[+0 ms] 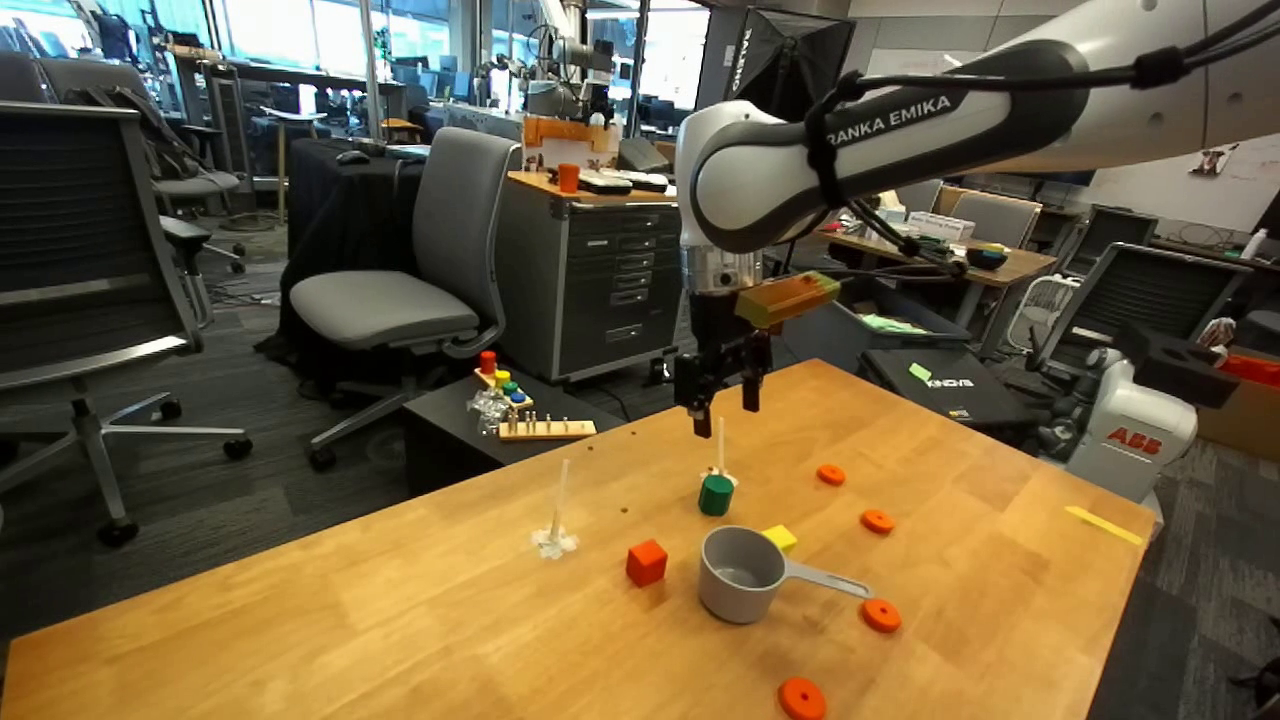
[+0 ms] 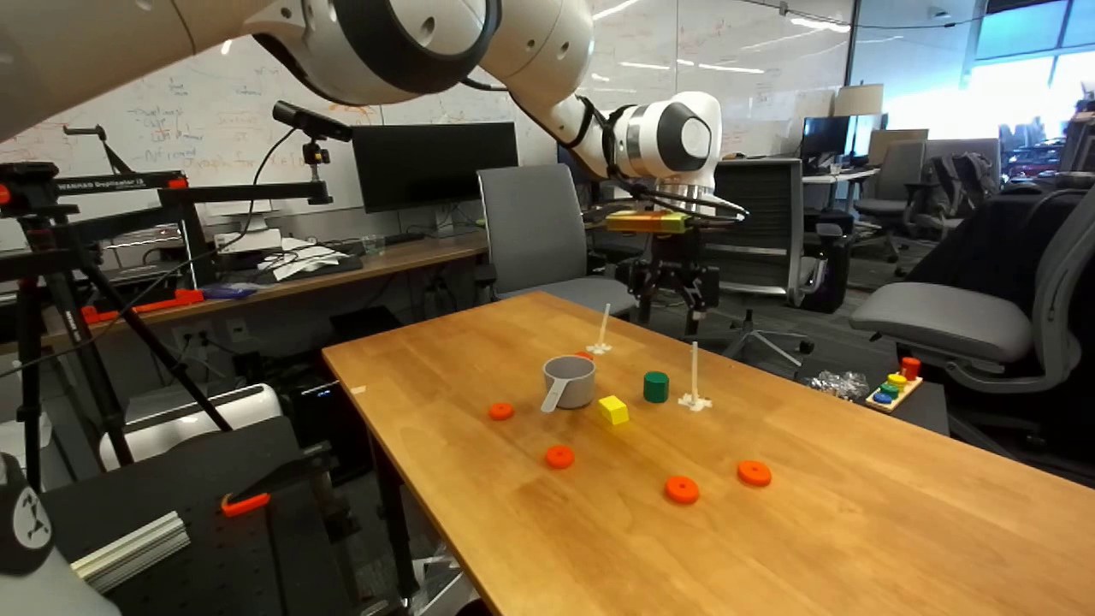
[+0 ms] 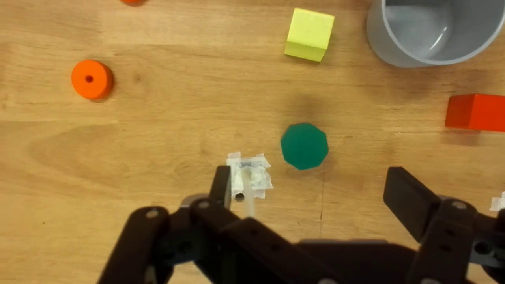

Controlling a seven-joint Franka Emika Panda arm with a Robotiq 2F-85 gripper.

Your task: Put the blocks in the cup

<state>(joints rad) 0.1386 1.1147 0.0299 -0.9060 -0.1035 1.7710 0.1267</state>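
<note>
From here, on the desk (image 1: 400, 610), one cube (image 1: 646, 564) lies left of the cup (image 1: 730, 598), another cube (image 1: 780, 539) just behind it, the cylinder (image 1: 716, 496) farther back, discs (image 1: 882, 619) to the right.

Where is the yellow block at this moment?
In the wrist view, the yellow block lies near the picture's top edge, just left of the grey cup; the green block shows below it.
</note>
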